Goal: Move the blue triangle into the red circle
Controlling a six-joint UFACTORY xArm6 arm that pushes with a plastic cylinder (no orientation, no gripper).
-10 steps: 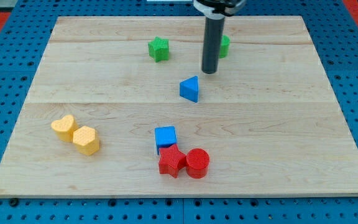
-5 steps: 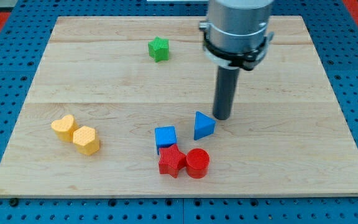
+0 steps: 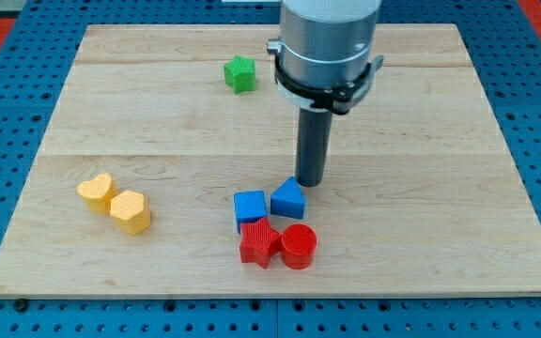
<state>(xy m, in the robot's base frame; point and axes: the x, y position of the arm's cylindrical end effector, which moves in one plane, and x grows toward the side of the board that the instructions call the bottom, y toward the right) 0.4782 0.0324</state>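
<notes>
Towards the table's left edge a yellow heart-shaped block (image 3: pixel 95 191) and a yellow hexagonal block (image 3: pixel 131 210) are seen touching, well apart from the work. Near the far edge a green star-shaped block (image 3: pixel 240 73) stands alone. Near the middle of the near edge a blue cube (image 3: pixel 250 207) is set just beside the blue triangular block (image 3: pixel 288 199), with a red star-shaped block (image 3: pixel 260 243) below it. The red cylindrical block (image 3: pixel 299 246) lies directly towards the near edge from the triangle; whether the two already touch cannot be told, though any gap looks slight.

No claw is fitted, so nothing can be said of jaws apart or together. My tip (image 3: pixel 310 182) is placed at the triangle's far-right corner, apparently in contact. The coming push is therefore judged to run towards the near edge. Open board is left to the right, while the cube crowds the triangle's left side.
</notes>
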